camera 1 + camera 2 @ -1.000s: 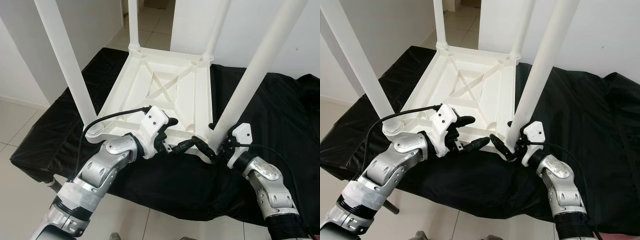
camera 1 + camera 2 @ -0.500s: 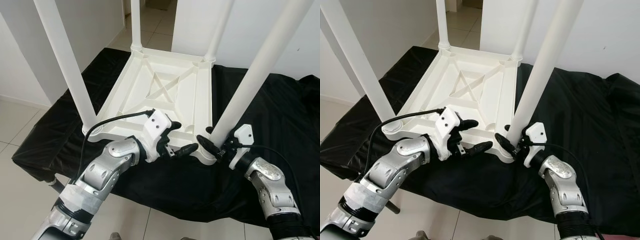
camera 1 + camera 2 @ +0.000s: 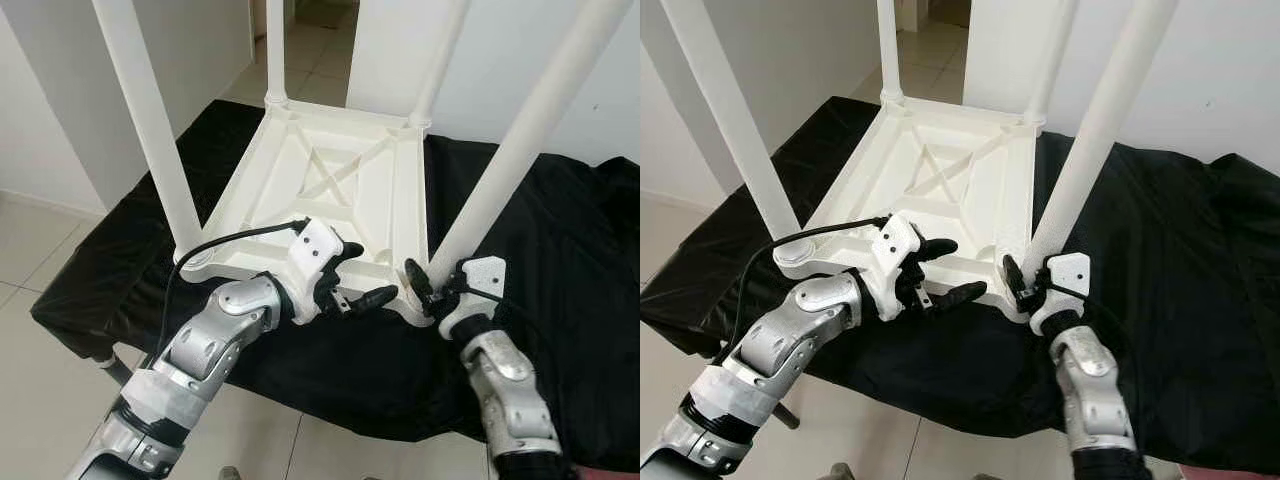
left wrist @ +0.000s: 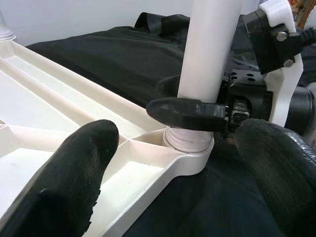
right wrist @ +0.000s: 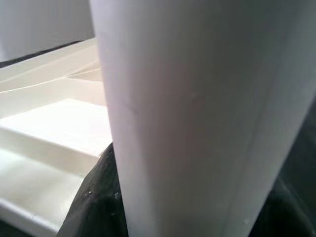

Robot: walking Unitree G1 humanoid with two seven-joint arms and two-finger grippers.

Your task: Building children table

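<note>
With the upturned table (image 3: 330, 190) lying on the black cloth (image 3: 560, 260), the right gripper (image 3: 428, 285) is clamping the near leg (image 3: 500, 160) at its socket, so twisting crookedly risks jamming the thread, while the left gripper (image 3: 352, 285) is hovering open beside the rim.

White table leg (image 5: 197, 123) close up, perhaps against a dark finger (image 5: 96, 207).

Both arms reach forward, pincers facing each other.

The left pincer (image 3: 358, 283) is held out from a bent silver arm, its two black fingers (image 4: 74, 173) spread apart with nothing between them. The right pincer (image 3: 418, 285), on a forearm rising steeply from below, has its fingers closed round the white table leg (image 3: 500, 170) near its base.
</note>
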